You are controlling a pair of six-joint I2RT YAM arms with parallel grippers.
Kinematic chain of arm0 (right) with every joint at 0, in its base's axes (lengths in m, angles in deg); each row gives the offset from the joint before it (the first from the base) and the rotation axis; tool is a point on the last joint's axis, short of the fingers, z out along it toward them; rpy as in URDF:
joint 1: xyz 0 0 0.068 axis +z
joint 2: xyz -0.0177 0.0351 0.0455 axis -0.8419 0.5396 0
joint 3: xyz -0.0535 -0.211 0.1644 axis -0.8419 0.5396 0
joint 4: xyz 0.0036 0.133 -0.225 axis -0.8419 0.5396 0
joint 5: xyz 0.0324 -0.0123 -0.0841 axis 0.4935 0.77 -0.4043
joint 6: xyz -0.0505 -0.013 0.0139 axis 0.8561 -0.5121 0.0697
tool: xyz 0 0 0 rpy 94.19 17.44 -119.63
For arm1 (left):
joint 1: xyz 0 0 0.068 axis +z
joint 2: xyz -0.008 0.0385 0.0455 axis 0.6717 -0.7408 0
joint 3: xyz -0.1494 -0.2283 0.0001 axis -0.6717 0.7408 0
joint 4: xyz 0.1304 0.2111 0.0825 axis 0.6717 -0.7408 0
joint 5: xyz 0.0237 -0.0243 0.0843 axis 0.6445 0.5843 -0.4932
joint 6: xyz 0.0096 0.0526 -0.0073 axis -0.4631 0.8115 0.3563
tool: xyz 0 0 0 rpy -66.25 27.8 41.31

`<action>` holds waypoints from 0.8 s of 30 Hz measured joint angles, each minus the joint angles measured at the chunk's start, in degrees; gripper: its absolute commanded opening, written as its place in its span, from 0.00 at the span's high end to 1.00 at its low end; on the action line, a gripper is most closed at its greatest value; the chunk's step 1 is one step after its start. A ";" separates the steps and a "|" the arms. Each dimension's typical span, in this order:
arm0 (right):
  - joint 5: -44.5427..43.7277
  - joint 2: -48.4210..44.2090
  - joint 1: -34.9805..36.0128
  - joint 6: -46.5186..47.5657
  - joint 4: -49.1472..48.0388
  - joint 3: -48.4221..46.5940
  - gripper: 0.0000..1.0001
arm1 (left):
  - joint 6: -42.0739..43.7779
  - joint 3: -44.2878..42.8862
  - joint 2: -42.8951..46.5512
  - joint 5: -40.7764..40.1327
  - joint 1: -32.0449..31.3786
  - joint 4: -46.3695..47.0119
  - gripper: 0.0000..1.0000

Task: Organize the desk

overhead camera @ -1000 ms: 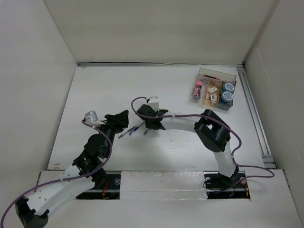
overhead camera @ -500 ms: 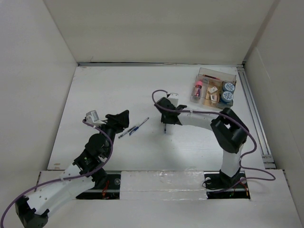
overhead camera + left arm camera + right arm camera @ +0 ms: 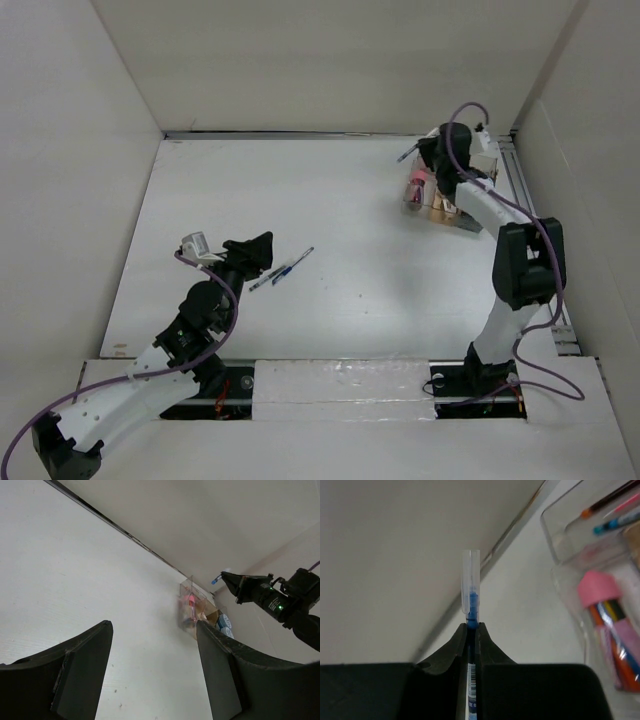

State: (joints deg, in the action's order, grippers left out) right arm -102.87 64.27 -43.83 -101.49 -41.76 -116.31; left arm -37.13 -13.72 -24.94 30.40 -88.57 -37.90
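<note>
The white desk [image 3: 350,215] fills the top view. My right gripper [image 3: 427,153] is shut on a blue pen [image 3: 406,155] with a clear cap, held in the air at the far left corner of the clear compartmented tray [image 3: 457,190]. The right wrist view shows the pen [image 3: 471,592] pinched between the jaws of the right gripper [image 3: 471,628], with the tray [image 3: 570,515] to the right. My left gripper [image 3: 262,248] is open and empty beside two blue pens [image 3: 268,276] [image 3: 293,264] lying on the desk. In the left wrist view its jaws [image 3: 154,627] stand wide apart over bare desk.
The tray holds a pink-capped jar of pens [image 3: 602,587], small tan blocks [image 3: 447,196] and two blue-lidded round tubs [image 3: 480,192]. More pens lie in its back compartment [image 3: 607,500]. White wall panels stand on three sides. A metal rail [image 3: 535,240] runs along the desk's right edge.
My right arm has carried the blue pen from the middle of the desk up and to the far right, to the tray's corner. The left arm has not moved.
</note>
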 measured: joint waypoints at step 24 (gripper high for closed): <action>-0.87 16.83 -19.58 -17.53 2.05 -10.69 0.92 | 0.02 0.00 -2.69 0.90 0.00 0.92 0.36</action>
State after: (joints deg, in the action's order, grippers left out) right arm -103.74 81.10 -63.41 -119.02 -39.70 -126.99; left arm -37.11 -13.72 -27.63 31.30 -88.57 -36.98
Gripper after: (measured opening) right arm 0.090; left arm 0.639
